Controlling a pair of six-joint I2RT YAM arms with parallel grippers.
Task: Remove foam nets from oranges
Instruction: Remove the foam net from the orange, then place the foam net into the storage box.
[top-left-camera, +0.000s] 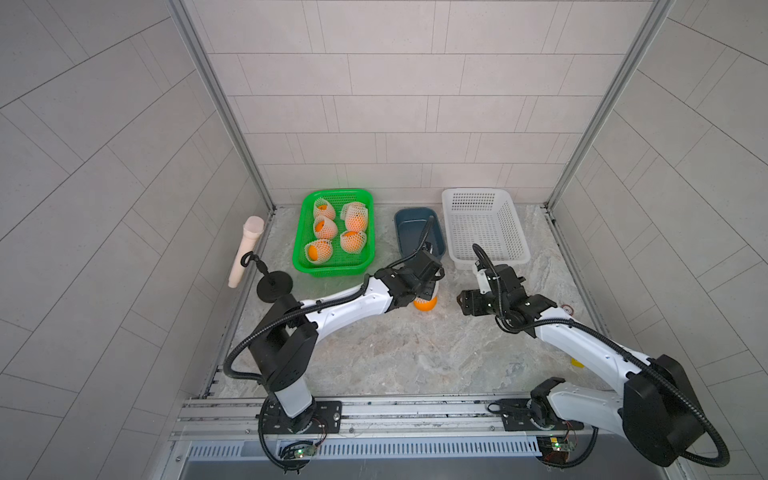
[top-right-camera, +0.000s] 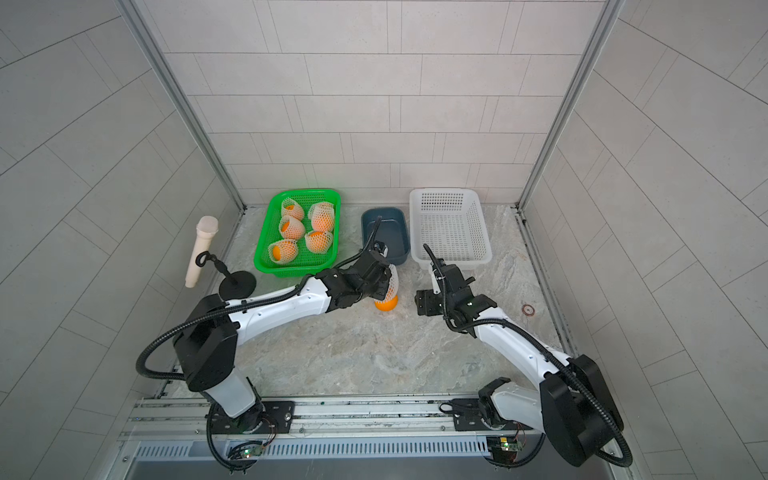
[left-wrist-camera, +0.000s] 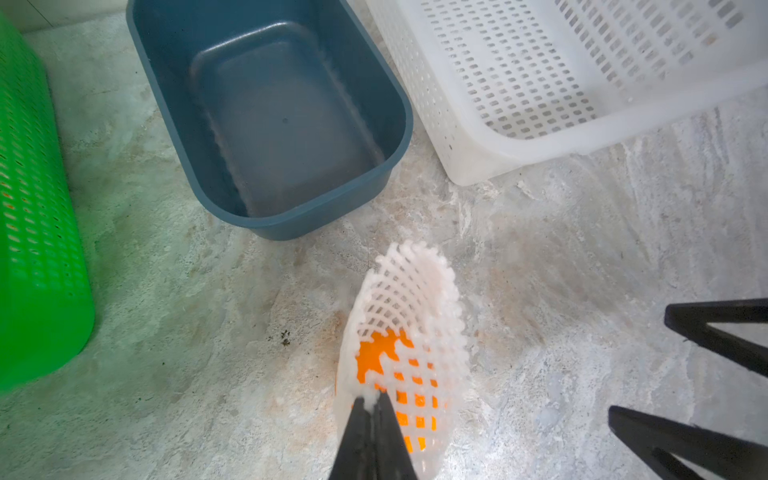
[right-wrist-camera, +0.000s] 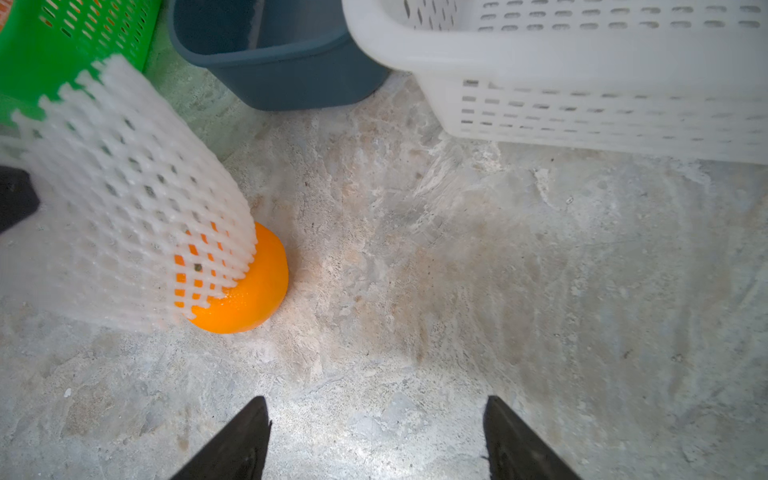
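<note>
One net (left-wrist-camera: 409, 316), rim pinched tight in left jaws, half off orange (right-wrist-camera: 249, 299) seated on bench (right-wrist-camera: 415, 291) for friction; right jaws parted, empty, close by, likely to steady fruit.

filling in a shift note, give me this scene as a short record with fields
left pincer: shut on the rim of the foam net
foam net: stretched upward, lower end around the orange
orange: on the table, lower part bare
right pincer: open, empty, beside the orange
green basket: five netted oranges
blue tub: empty
white basket: empty
</note>
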